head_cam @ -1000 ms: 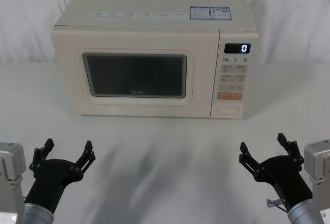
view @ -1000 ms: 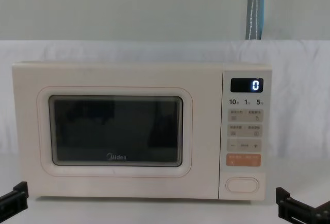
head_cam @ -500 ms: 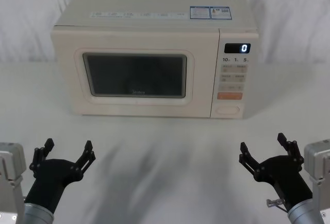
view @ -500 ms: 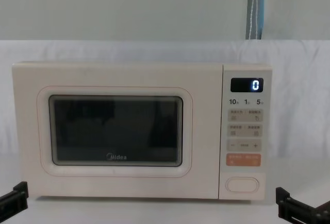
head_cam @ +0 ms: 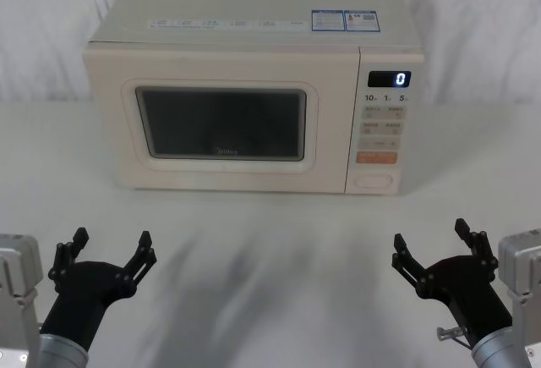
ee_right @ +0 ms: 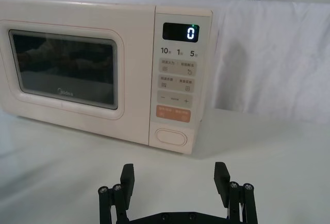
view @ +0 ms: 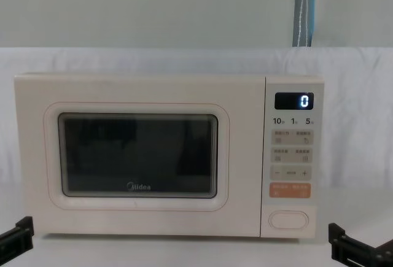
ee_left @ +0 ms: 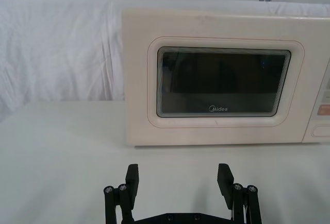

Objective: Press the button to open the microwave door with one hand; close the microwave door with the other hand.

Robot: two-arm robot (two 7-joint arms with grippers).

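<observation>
Cream microwave door [head_cam: 221, 123] shut, nothing begun; both grippers, left [head_cam: 108, 249] and right [head_cam: 431, 244], wide open, empty, near the table's [head_cam: 279, 249] front edge. Next, the right must reach the button [head_cam: 373, 181].

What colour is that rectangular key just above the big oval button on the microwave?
Orange: the rectangular key sits above the cream button. The right wrist view shows it best.

We read "Midea" low on the window of the microwave door [view: 136, 159], and on the control panel [view: 292, 156] a dark display [view: 293, 101] shows a lit "0". Beneath it stand "10", "1" and "5", and one beige key [view: 291, 172] carries "−" and "+". The small print on the other keys and on the top stickers [head_cam: 345, 20] is too fine to read.
</observation>
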